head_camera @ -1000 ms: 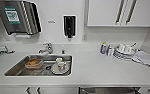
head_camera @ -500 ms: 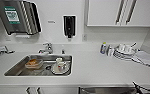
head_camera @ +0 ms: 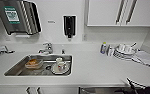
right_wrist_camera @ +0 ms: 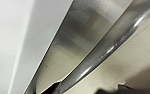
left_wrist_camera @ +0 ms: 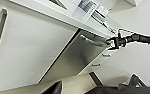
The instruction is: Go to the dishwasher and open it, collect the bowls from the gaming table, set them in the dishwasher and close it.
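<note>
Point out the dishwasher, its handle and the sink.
dishwasher [left_wrist_camera: 76,56], left wrist view, steel front panel.
handle [right_wrist_camera: 108,46], right wrist view, middle of the bar.
sink [head_camera: 17,67], head view, left inner wall.

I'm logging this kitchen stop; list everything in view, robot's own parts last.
Sink: one, steel, set in the white counter.
Orange container: one, in the sink.
Cup on a plate: one, white, in the sink.
Tap: one, chrome, behind the sink.
Soap dispenser: one, black, on the wall.
Stacked dishes: white, on the counter towards the right.
Dishwasher: one, steel front, under the counter.
Bar handle: one, steel, on the dishwasher.
Right gripper: black, at the dishwasher's handle.
</note>
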Available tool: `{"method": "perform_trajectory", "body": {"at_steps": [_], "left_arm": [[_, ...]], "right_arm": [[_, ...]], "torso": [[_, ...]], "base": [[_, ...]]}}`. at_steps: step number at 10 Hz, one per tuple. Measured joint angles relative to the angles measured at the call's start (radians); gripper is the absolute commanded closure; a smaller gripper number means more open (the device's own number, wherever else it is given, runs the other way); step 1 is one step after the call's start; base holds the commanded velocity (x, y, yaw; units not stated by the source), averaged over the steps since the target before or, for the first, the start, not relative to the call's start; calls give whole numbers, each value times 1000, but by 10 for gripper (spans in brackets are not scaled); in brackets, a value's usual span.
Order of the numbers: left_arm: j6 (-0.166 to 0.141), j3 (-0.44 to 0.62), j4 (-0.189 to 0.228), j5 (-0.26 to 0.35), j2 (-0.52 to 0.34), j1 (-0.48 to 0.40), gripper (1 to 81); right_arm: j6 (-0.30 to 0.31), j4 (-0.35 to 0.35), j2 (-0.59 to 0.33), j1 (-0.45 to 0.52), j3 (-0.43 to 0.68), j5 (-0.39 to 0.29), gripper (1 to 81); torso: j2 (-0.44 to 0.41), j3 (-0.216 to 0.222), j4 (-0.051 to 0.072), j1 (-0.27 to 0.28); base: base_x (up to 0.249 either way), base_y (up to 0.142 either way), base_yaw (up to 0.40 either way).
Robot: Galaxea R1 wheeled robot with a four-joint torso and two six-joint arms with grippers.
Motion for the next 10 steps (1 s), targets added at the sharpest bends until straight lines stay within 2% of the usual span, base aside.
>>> {"method": "perform_trajectory", "body": {"at_steps": [7, 10], "left_arm": [[0, -10, 0, -1, 11, 0, 10], [0, -13, 0, -1, 18, 0, 10]], "right_arm": [[5, -1, 133, -34, -166, -1, 10], [6, -3, 161, -57, -214, 1, 10]], "torso": [[0, 0, 0, 0], [0, -1, 0, 0]], "base": [[0, 0, 0], [0, 0, 0]]}}
